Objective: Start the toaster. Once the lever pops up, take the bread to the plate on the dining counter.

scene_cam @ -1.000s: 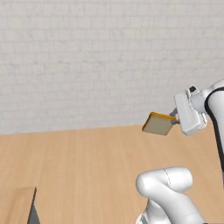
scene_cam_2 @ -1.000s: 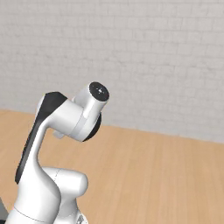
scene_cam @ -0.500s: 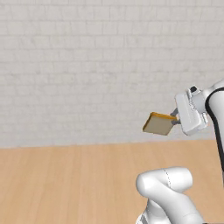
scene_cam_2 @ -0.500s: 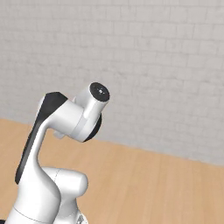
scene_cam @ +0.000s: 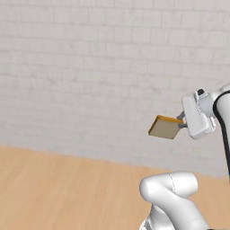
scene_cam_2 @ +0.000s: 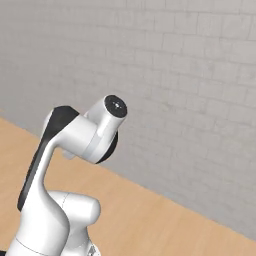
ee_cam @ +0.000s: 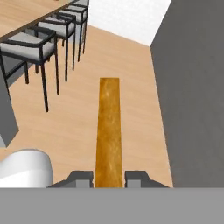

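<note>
My gripper (scene_cam: pixel 182 125) is shut on the bread (scene_cam: pixel 165 127), a tan slice with a brown crust, held out to the left of the hand in mid-air in front of a brick wall. In the hand view the bread (ee_cam: pixel 108 131) runs edge-on up from between the two fingertips, with my gripper (ee_cam: pixel 108 178) clamped on its near end. The dining counter (ee_cam: pixel 22 13), of light wood, lies at the upper left of the hand view with stools along its front. The toaster and the plate are out of view.
Dark-framed stools with grey seats (ee_cam: pixel 30 43) stand in a row along the counter. A grey wall (ee_cam: pixel 192 87) rises close on the right of the hand view. Light wood floor (scene_cam: pixel 67 193) stretches below the white brick wall (scene_cam: pixel 90 67).
The whole scene has shifted in both base views: the floor edge sank lower and the wall slid past, so the base has driven or turned. The arm and the held bread kept their pose.
</note>
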